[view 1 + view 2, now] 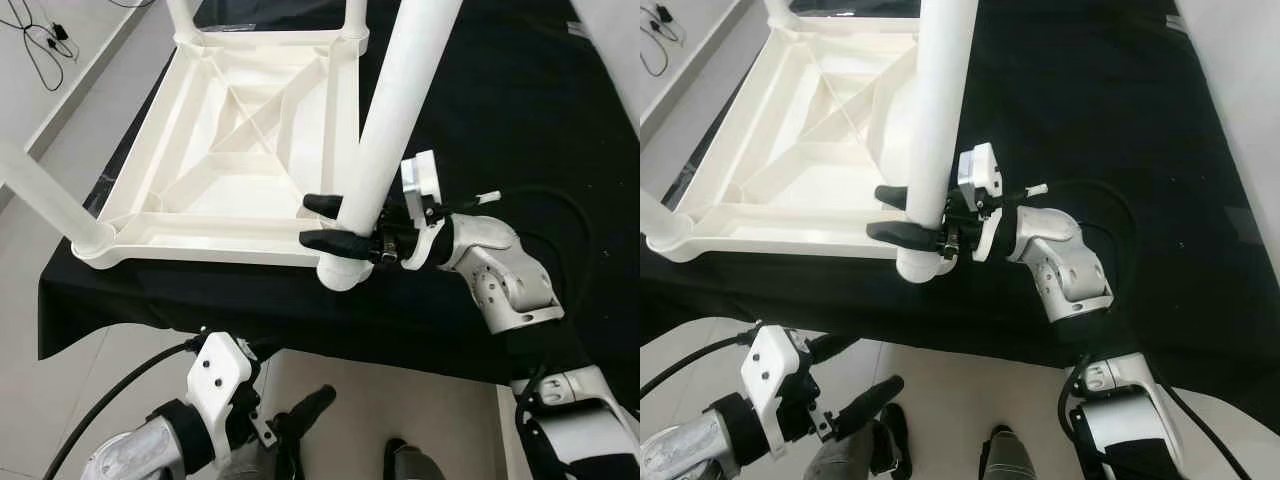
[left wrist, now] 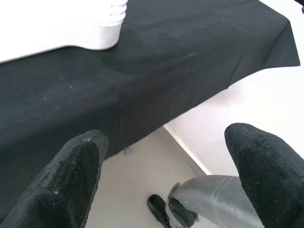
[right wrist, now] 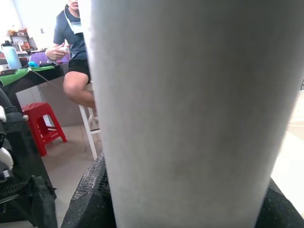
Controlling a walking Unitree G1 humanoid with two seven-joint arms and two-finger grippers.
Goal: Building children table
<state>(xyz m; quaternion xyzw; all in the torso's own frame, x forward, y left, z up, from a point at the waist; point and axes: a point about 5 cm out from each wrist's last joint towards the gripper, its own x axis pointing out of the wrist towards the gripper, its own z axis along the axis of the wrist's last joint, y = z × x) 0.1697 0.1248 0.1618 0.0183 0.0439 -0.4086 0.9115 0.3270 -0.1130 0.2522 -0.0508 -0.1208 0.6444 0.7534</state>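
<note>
Right gripper [image 1: 330, 222]: jaws pinch the white table leg [image 1: 392, 120] near its lower end, at the near corner socket of the inverted white tabletop [image 1: 240, 150]. The tabletop lies on the black-draped surface [image 1: 500, 120]. Left gripper [image 2: 166, 175]: jaws spread, below the surface edge.

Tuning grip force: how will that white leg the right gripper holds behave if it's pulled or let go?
The leg looks like smooth hollow plastic: probably stiff, light, somewhat slippery. The right gripper clamps it low, near the tabletop corner; being tall and tilted, it may tip if released unseated.
</note>
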